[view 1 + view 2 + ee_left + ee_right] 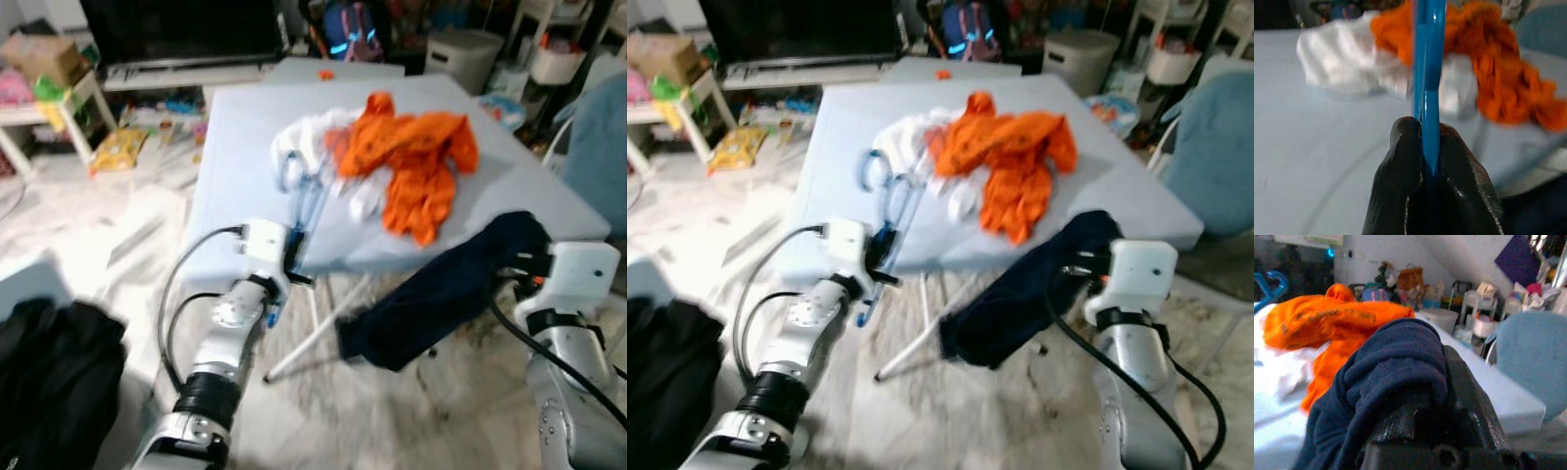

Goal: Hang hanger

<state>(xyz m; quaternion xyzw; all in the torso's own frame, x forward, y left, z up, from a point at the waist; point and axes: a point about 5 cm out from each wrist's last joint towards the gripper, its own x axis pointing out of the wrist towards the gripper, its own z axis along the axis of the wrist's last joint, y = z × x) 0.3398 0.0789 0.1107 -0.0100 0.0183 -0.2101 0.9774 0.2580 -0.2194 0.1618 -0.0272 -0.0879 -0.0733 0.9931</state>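
Left end effector [1425,147] is pinching the thin blue plastic hanger [890,201] at the pale blue counter [833,147] edge while the right end effector [1425,396] is gripping the dark navy garment [441,294] draped beside it; judgement: keep both grips firm, threading slowly.

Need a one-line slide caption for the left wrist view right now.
Left gripper shut on the blue hanger, with white clothes and orange garment on the table beyond.
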